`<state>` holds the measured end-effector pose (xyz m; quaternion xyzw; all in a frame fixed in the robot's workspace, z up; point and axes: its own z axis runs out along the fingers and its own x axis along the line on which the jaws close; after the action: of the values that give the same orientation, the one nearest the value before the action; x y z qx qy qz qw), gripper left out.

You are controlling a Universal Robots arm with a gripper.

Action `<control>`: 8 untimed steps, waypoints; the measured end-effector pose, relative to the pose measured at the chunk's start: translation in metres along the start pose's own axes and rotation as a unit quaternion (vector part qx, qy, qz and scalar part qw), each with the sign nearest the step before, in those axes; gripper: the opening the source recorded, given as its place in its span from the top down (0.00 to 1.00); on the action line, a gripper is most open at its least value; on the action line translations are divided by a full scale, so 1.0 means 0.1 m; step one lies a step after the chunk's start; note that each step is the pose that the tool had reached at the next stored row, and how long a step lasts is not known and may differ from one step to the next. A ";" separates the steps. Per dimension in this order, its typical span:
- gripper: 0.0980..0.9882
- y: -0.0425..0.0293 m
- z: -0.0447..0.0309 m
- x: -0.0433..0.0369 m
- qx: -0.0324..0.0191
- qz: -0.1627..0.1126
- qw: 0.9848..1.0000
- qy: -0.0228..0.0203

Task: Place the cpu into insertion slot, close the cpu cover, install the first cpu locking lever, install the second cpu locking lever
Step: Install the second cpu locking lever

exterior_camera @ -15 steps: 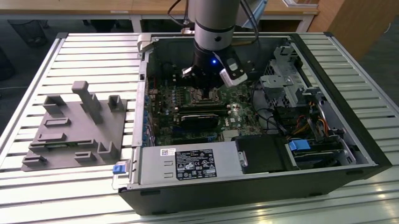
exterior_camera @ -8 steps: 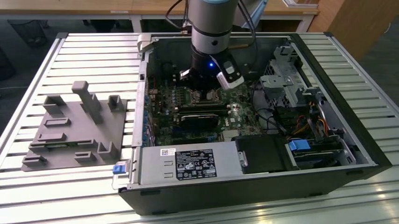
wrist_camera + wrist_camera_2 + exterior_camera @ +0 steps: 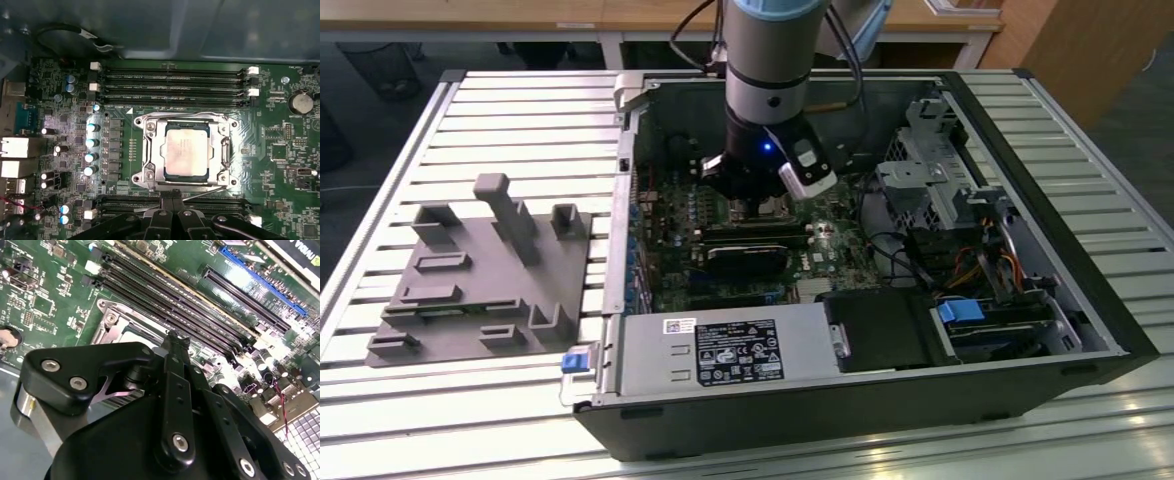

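CPU [image 3: 186, 151] is seated in the insertion slot [image 3: 185, 152], metal top up, square in the frame. CPU cover [image 3: 152, 150] looks already down around it, chip showing through its window. So I judge steps one and two done and we're on the locking levers.

In the first wrist view a thin lever rod [image 3: 202, 193] runs slanted along the socket edge nearest the hand, and the hand [image 3: 171, 196] has its tips right at that edge, touching or just short of the rod; can't tell which. The rod looks unlatched to me. I can't make out the state of the other lever.

Hand state: fingers pressed together, tips meeting in a narrow point, nothing pinched between them. Reads like a pushing tool, not a grasp. The second wrist view agrees: the hand [image 3: 177, 340] ends in one closed tip just over the socket's metal frame [image 3: 107, 320], beside the memory slots [image 3: 175, 305].

Next move, my call: lever has to be pressed down and swung sideways under its catch. Little room, with the memory slots close on that side, and a slip lands on the board [image 3: 260, 150].

Arm pose: in the exterior view the arm [image 3: 774, 70] drops almost straight down into the open PC case [image 3: 1067, 300], wrist low over the board. The case lies on the slatted bench [image 3: 520, 110], with a grey fixture [image 3: 487, 275] towards the exterior view's left, well apart.
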<state>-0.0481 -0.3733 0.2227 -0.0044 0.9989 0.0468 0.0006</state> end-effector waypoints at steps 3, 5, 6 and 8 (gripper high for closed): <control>0.99 -0.035 0.005 0.024 -0.009 0.000 1.000 0.000; 0.99 -0.053 0.009 0.039 -0.015 0.000 1.000 0.000; 0.99 -0.057 0.014 0.042 -0.017 0.000 1.000 0.000; 0.99 -0.061 0.036 0.045 -0.019 0.000 1.000 0.000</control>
<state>-0.0526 -0.3791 0.2185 -0.0043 0.9978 0.0658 0.0008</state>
